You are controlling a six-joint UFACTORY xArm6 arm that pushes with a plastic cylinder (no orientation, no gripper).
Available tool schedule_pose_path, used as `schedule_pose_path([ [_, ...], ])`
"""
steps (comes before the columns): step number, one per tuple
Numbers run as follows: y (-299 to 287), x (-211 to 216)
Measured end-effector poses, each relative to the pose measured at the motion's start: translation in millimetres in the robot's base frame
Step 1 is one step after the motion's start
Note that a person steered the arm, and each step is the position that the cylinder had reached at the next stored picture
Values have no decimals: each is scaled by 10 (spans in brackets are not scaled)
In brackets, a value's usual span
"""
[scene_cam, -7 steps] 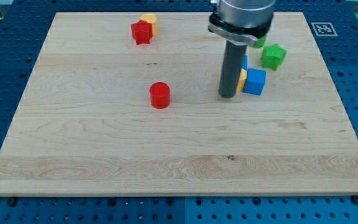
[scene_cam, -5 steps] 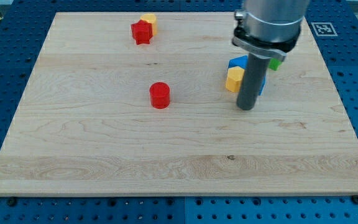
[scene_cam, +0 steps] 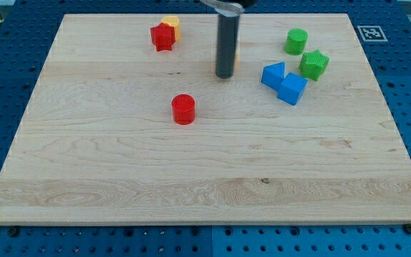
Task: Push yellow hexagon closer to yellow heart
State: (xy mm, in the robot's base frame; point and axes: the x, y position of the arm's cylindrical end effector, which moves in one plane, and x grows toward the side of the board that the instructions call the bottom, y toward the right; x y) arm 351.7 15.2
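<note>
we're mid-push; my tip [scene_cam: 225, 75] sits far-centre with the yellow hexagon [scene_cam: 235, 54] mostly hidden just behind it; no fingers here, just a rod; next we shove it back toward the far edge, closer to the yellow heart [scene_cam: 171, 25] beside the red block [scene_cam: 162, 36]

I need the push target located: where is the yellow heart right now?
The yellow heart sits near the view's top, left of centre, touching the red block on that block's upper right, well left of my tip.
</note>
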Motion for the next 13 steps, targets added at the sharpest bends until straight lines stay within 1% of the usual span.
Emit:
schedule_pose_path([
  [1,-275,-310],
  [2,-449,-513],
  [3,-457,-335],
  [4,-250,-166],
  [5,177,-165],
  [6,550,-244],
  [7,556,-380],
  [9,1149,-379],
  [10,1115,-505],
  [12,23,-622],
  [13,10,-622],
])
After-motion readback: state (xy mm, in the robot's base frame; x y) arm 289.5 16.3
